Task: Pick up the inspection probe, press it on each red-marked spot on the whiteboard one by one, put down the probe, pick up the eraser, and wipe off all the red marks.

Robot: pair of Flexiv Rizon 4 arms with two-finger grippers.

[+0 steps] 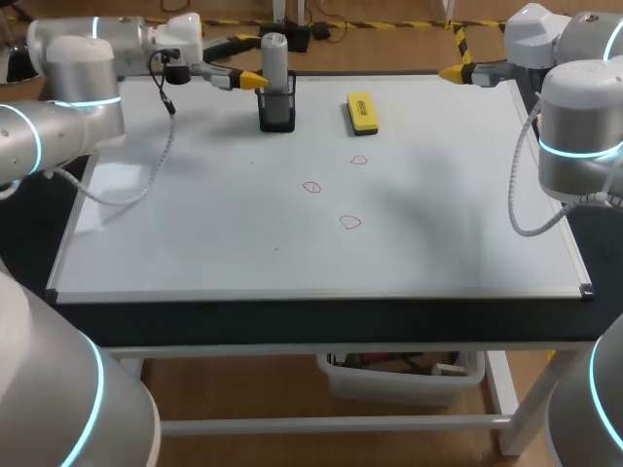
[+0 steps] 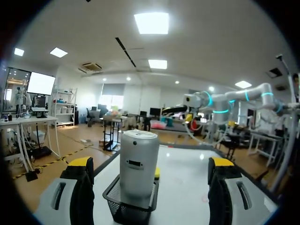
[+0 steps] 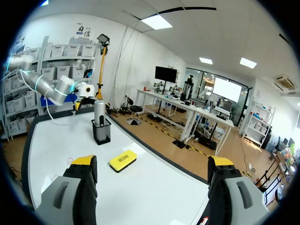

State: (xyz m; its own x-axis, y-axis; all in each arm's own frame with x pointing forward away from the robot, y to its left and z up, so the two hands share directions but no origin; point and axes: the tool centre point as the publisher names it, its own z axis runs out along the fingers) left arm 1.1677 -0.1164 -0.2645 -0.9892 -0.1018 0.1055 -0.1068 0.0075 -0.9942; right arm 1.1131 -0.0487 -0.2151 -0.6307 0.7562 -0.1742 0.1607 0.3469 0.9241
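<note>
With left fingers (image 2: 78,187) spread open and the probe (image 2: 138,164) upright in its mesh holder (image 2: 133,211) just ahead at the far edge of the whiteboard (image 1: 195,224), advance level, centre the barrel, close firmly, lift straight up.

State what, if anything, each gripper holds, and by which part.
Nothing is held. The left gripper is open near the probe, which stands untouched in its holder; the right gripper is open and empty.

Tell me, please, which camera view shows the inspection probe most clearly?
The left wrist view: the inspection probe stands close, upright in its black mesh holder. The head view shows it from above; the right wrist view, small and far.
</note>
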